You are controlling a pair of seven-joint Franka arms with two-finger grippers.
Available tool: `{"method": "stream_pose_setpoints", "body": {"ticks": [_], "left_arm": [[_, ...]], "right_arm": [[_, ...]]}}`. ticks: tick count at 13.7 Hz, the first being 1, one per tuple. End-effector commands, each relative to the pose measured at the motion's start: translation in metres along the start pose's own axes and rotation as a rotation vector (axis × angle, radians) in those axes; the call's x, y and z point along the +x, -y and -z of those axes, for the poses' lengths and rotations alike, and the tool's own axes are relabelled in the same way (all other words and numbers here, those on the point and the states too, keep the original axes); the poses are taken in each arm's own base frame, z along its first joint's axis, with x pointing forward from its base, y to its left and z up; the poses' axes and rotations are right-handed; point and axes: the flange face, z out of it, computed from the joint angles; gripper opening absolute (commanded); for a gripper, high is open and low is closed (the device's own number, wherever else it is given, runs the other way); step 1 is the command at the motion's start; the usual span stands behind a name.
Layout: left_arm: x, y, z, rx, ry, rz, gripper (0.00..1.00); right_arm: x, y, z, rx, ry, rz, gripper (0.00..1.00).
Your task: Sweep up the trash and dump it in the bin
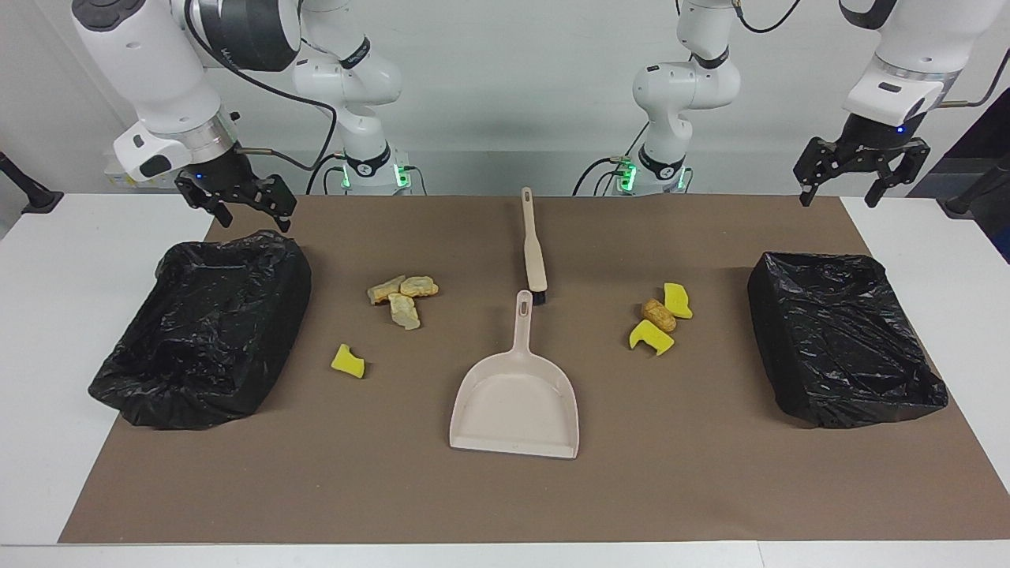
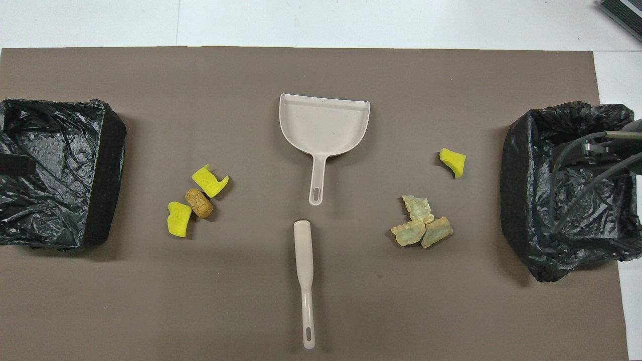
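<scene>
Bright yellow foam chunks [image 1: 348,361] and tan-brown bread-like lumps [image 1: 402,298] lie on a plain brown mat [image 1: 505,497] over the white tabletop [image 1: 47,331]. The plastic dustpan [image 1: 514,402] and brush [image 1: 534,252] are beige. Both crinkled plastic-lined bins [image 1: 207,327] [image 1: 844,335] are glossy black.

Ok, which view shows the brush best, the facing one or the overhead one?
The overhead view: the brush lies fully in sight, its whole beige handle showing, just nearer the robots than the dustpan. The facing view shows the brush foreshortened, though its dark bristles show at the end by the dustpan's handle.
</scene>
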Motion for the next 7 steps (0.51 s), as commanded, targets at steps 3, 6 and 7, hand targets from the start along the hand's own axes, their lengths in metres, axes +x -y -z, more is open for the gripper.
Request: {"method": "stream_pose_setpoints", "body": {"ticks": [3,6,7], "left_arm": [[-0.0019,0.0020,0.0037,-0.002,0.008,0.000,1.00],[-0.0019,0.0020,0.0037,-0.002,0.008,0.000,1.00],[-0.0019,0.0020,0.0037,-0.002,0.008,0.000,1.00]], "right_arm": [[-0.0006,-0.0097,-0.0008,0.001,0.009,-0.030,1.00],[0.0020,-0.0062,-0.0016,-0.033,0.008,0.031,1.00],[0.0022,-0.0026,-0.0004,-0.039,0.001,0.038,1.00]]}}
